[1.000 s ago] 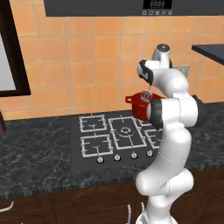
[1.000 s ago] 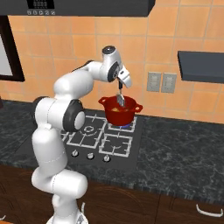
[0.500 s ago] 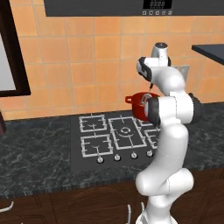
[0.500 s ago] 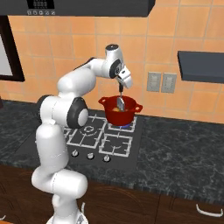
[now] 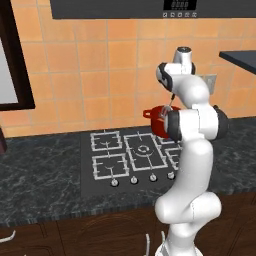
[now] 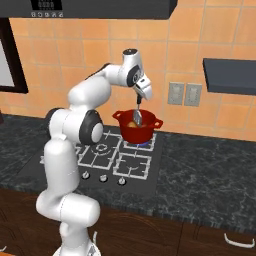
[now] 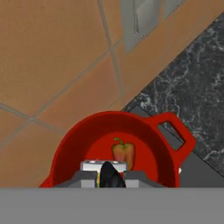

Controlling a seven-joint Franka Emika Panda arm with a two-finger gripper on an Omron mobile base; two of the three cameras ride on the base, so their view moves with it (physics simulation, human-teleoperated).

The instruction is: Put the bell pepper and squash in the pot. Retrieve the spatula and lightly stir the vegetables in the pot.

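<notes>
One pepper lay on the pot floor, directly below the claw and a little ahead of its tips. The claw hung over the pot's mouth, jaws pinched together on the dark handle of a spatula whose pale blade reached down inside the rim. The pot sat on a rear burner of the hob, under the claw, with the tiled wall close behind it and grey outlets off to one side. From the left base view the pot peeked out from behind the arm, red handle showing.

The squash could not be made out; the hand view's lower part hid much of the pot's floor, so whether it was in there was unclear. Judging by the scene, loading was at least half done and the spatula already fetched, which put the work at the stirring stage. What seemed left was a few light sweeps of the blade among the vegetables
</notes>
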